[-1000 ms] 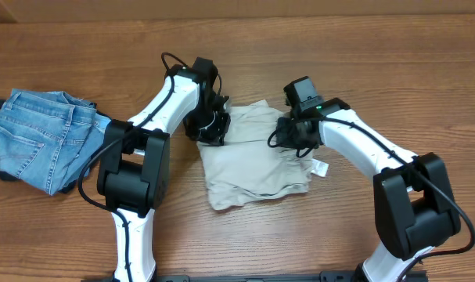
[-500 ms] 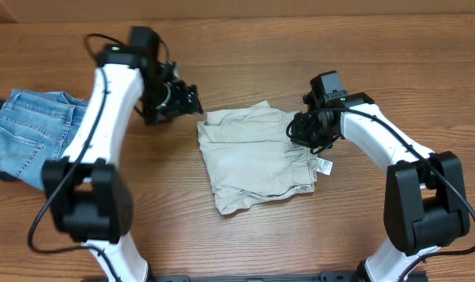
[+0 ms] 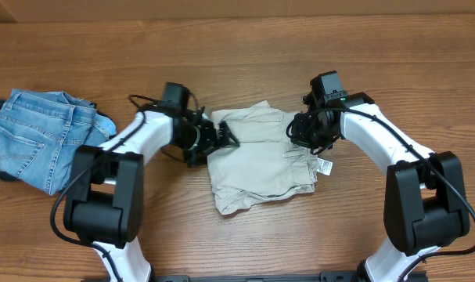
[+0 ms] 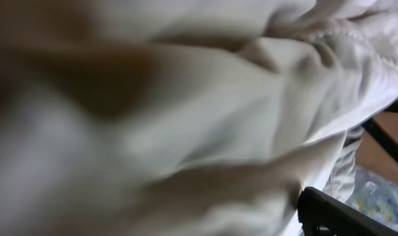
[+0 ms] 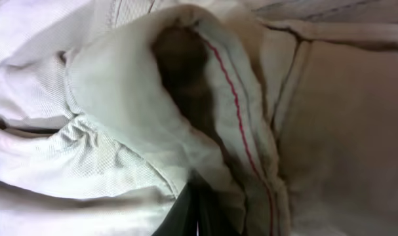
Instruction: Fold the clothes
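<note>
Brown wooden table (image 3: 245, 47), filling the whole overhead view. Near the middle, cream shorts (image 3: 253, 168), lying flat in a rough square with wrinkled edges and a small white label (image 3: 323, 166) at the right side. Far to the left, at the table's left edge, blue jeans (image 3: 37, 137) folded into a flat bundle, well apart from the shorts.

At the left edge of the shorts, left gripper (image 3: 221, 139), touching the cloth. In its wrist view only blurred cream cloth and one dark finger (image 4: 336, 213), so cannot tell whether clenched or released. At the far right corner of the shorts, right gripper (image 3: 304, 135), pressed against a raised fold with a red seam line (image 5: 235, 105). Fingers mostly hidden under cloth, so not possible to tell the grasp.

Both arms bent over the table, one on each side of the shorts. Bare wood along the far side, the near side and to the right of the shorts.
</note>
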Controlling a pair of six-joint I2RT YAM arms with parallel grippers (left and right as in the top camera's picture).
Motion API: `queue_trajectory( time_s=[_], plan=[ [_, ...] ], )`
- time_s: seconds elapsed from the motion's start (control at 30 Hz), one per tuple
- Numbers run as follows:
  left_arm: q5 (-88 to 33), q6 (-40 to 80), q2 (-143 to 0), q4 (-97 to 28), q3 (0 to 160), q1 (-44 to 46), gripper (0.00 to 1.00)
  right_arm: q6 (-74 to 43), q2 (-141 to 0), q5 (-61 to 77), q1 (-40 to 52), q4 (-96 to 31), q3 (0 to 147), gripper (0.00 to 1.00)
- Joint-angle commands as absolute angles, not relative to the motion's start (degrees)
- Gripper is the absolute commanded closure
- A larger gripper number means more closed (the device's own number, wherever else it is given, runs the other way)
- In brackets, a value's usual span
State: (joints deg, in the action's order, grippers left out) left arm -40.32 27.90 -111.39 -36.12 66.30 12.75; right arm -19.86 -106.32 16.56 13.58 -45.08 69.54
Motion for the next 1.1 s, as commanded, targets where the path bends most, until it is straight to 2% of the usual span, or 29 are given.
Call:
queue_trajectory(
  time_s=[0.0,0.07,0.13,0.2,0.27,0.43,0.57,0.7,0.87,0.97,1.07],
  plan=[
    [-36.29,39.86,-112.12,-33.04,64.07,20.97,0.0,-19.7,-105.86,16.6,13.43,-45.17,69.89,0.96],
    [-33.52,43.44,-112.12,-32.45,64.05,24.14,0.06,-19.7,-105.86,16.6,13.47,-45.17,69.89,0.96],
    [-30.13,45.43,-112.12,-31.88,64.05,26.48,0.36,-19.7,-105.86,16.62,13.54,-45.21,69.87,0.96],
    [-29.47,44.71,-112.12,-29.63,64.05,27.09,0.77,-19.68,-105.86,16.62,13.54,-45.56,69.87,0.96],
    [-29.65,42.13,-111.96,-28.12,64.07,27.0,0.95,-18.96,-105.86,16.6,13.52,-46.04,69.89,0.96],
    [-30.22,35.66,-106.96,-28.97,64.14,23.7,0.96,-14.72,-104.77,13.06,11.66,-50.28,71.31,0.96],
    [-26.11,31.73,-91.96,-32.69,64.14,16.43,0.96,-11.68,-98.94,12.93,8.86,-55.92,76.47,0.96],
    [-27.2,28.71,-80.03,-32.25,65.82,4.45,0.96,-11.77,-92.71,13.02,8.67,-55.86,79.2,0.95],
    [-31.09,27.33,-77.52,-28.18,69.49,-14.35,0.96,-12.14,-91.61,13.78,8.67,-57.54,79.57,0.95],
    [-39.31,27.83,-77.97,-20.36,69.56,-28.1,0.96,-12.12,-91.61,13.78,8.67,-58.72,79.55,0.95],
    [-47.97,36.34,-79.11,-8.4,69.56,-38.28,0.96,-12.14,-91.61,13.8,8.67,-58.72,79.55,0.95]
  ],
)
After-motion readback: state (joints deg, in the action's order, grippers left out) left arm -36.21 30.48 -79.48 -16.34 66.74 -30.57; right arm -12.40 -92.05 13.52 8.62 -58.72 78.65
